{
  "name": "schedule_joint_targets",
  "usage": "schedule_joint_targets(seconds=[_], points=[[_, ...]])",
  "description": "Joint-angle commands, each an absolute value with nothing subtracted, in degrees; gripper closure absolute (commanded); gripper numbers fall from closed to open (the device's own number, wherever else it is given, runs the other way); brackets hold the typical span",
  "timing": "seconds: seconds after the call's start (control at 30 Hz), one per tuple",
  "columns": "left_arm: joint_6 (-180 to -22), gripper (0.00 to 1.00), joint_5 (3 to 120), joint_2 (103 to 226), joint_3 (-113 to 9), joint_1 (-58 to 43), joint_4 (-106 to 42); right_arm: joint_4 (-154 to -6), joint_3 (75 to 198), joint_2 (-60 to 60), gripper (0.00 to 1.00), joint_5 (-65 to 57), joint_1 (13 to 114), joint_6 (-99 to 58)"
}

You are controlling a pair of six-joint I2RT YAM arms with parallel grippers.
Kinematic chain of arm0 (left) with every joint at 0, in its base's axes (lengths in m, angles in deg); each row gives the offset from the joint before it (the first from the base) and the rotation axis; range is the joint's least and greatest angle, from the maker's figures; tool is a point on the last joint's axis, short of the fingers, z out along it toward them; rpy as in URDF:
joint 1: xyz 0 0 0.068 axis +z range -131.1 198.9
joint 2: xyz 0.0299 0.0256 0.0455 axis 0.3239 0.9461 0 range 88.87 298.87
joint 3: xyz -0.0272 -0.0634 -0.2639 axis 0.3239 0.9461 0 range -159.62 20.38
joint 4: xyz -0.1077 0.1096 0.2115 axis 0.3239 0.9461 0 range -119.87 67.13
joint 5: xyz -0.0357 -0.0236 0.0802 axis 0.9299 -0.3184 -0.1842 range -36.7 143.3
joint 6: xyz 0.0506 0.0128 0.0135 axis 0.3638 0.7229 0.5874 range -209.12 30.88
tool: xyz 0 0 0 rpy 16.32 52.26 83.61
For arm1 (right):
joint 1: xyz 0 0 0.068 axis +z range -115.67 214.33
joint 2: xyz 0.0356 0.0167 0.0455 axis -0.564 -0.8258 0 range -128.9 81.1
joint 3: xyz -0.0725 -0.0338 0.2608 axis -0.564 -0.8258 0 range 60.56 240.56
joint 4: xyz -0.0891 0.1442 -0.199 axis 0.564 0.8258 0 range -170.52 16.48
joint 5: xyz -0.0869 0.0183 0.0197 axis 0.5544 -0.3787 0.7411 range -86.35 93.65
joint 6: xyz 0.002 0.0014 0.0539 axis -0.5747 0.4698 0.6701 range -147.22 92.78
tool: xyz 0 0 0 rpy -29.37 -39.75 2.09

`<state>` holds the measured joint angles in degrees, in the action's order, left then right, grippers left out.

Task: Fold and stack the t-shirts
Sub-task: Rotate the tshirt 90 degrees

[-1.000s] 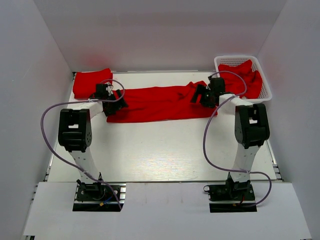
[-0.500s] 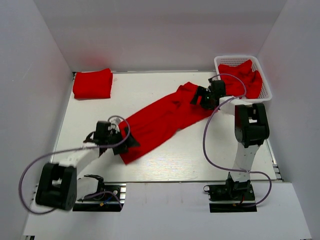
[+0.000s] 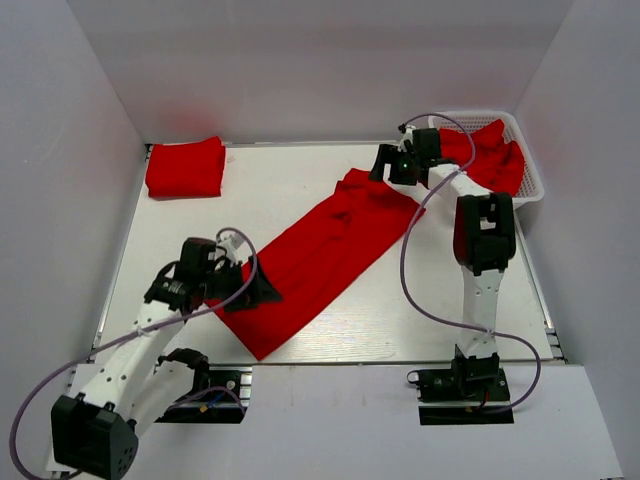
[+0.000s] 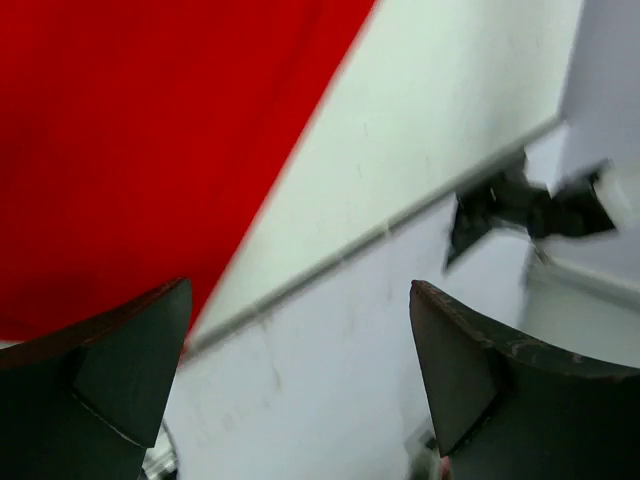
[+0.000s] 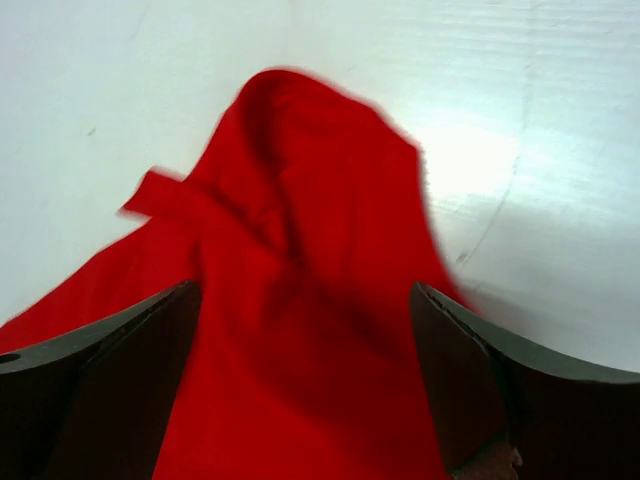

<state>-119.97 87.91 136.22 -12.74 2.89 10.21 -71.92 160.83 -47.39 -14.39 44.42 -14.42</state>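
T-shirt (image 3: 320, 245) lies diagonally between folded shirt (image 3: 185, 167) and white basket (image 3: 534, 178).

Top camera looks down — wrist cameras close above one t-shirt (image 3: 320, 250).

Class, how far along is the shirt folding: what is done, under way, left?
Done: one folded t-shirt in the far left corner. Under way: a second t-shirt in a long strip, open left hand and right hand at its ends. Left: finish, stack it, then the red cloth in the basket.
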Motion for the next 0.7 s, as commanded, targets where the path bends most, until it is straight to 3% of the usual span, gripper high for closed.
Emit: schedule_joint_targets(seconds=[0.0,0.17,0.3,0.5,0.67], points=[[-116.28,0.00,75.05,142.20,-20.29,2.64,6.51,-70.51,157.08,-36.43,0.10,-15.25,46.55,-17.73],[-116.54,0.00,56.24,161.50,-29.35,2.64,4.59,-68.31,144.60,-25.38,0.10,-11.20,49.19,-13.00],[-117.07,0.00,54.27,175.75,-36.38,3.69,4.50,-69.88,130.74,-19.64,0.10,-7.42,49.98,-8.42],[-118.12,0.00,55.50,185.37,-35.87,3.69,1.42,-71.64,128.59,-23.04,0.10,-9.09,49.63,-8.06],[-119.35,0.00,57.68,187.31,-31.84,2.55,0.89,-71.12,133.85,-30.24,0.10,-9.88,49.01,-8.41]])
